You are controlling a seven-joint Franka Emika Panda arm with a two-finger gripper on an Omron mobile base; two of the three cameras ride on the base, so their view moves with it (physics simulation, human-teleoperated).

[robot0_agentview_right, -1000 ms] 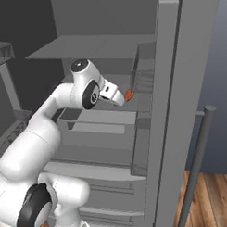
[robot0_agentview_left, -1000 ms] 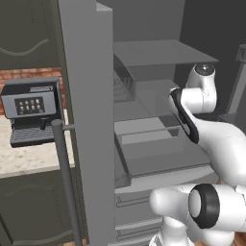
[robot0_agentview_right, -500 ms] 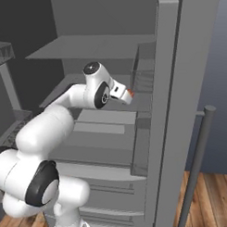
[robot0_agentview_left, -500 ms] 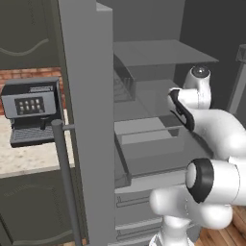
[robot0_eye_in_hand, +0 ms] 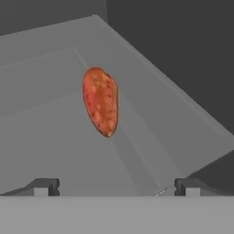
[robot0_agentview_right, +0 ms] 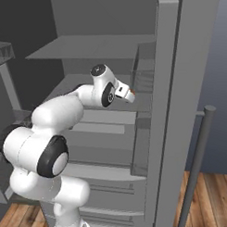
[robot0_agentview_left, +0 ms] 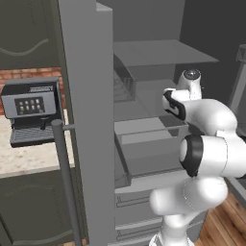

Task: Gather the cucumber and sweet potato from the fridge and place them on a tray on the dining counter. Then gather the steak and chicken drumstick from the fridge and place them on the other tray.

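Note:
The sweet potato (robot0_eye_in_hand: 100,101), an orange-red oval with darker speckles, lies on a grey fridge shelf (robot0_eye_in_hand: 55,151) in the hand view, ahead of my gripper (robot0_eye_in_hand: 116,186) and slightly left of centre. The gripper is open, and its two dark fingertips (robot0_eye_in_hand: 45,186) stand wide apart with nothing between them, short of the sweet potato. In the right base view an orange patch of the sweet potato (robot0_agentview_right: 125,91) peeks past my hand inside the fridge (robot0_agentview_right: 179,85). The cucumber, steak, chicken drumstick and trays are out of view.
The fridge door (robot0_agentview_left: 86,120) stands open on the left, with a vertical handle bar (robot0_agentview_left: 65,182). A coffee machine (robot0_agentview_left: 31,113) sits on the counter beyond it. An upper shelf (robot0_agentview_right: 99,46) hangs over my hand, door bins (robot0_agentview_right: 144,77) are to its right, and drawers (robot0_agentview_left: 144,144) lie below.
The arm has stretched further into the fridge and the hand has gone deeper over the middle shelf. The gripper has stayed open.

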